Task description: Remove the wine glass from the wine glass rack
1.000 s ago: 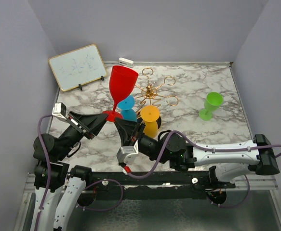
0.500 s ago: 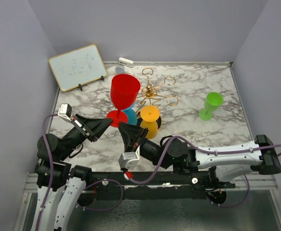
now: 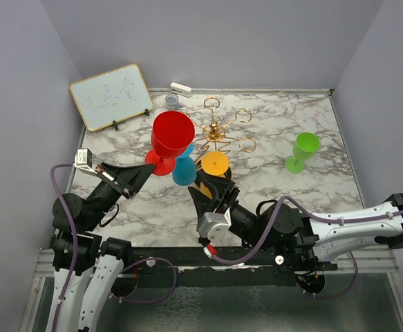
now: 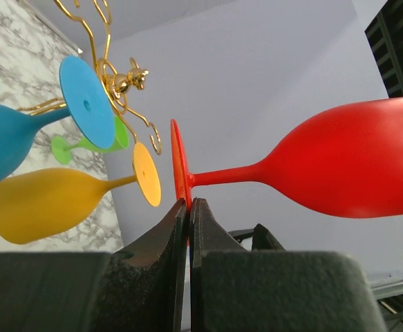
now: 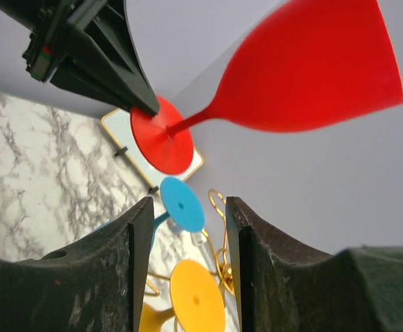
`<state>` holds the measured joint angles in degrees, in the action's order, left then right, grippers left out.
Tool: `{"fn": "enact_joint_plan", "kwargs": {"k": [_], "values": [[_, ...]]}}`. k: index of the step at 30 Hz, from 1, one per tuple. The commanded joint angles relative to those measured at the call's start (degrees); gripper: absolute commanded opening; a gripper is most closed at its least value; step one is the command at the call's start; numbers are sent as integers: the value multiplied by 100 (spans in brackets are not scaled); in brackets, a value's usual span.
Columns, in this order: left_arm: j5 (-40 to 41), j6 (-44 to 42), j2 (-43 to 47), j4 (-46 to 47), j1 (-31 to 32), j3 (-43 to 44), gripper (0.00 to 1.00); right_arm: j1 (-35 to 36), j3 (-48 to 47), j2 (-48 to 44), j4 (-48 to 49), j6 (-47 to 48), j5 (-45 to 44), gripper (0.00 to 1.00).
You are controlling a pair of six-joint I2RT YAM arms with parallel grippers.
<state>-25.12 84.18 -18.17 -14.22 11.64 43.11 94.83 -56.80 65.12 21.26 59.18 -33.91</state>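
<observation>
Glass: the red plastic wine glass [image 3: 172, 135] hangs tilted in the air left of the gold wire wine glass rack [image 3: 216, 130]; we judge it off the loops, with only the setting down on the marble desk [image 3: 291, 124] left

Left hand [image 3: 148, 170]: open a second ago; now pinched on the rim of the glass's foot

Right hand [image 3: 213, 188]: closed a moment ago; now parted, empty and drawn back; we read a handover

Left wrist view: the jaws nip only the foot's edge; a thin hold, we think

Right wrist view: clear space between its fingers [image 5: 142, 221] and the glass, which the top view leaves unclear

Rack: blue glass [image 3: 184, 170] and yellow glass [image 3: 215, 164] still hang
</observation>
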Motion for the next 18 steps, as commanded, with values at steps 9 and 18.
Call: {"fn": "enact_joint_plan", "kwargs": {"k": [9,18], "values": [[833,-1010,675,-16,-21,-134,0,-43,-1126,-604,-1132,-1335,-2430,52],[928,-1255,729,-390,-21,13,0,-2186,-3060,501,-2826,-2661,-1632,54]]}}
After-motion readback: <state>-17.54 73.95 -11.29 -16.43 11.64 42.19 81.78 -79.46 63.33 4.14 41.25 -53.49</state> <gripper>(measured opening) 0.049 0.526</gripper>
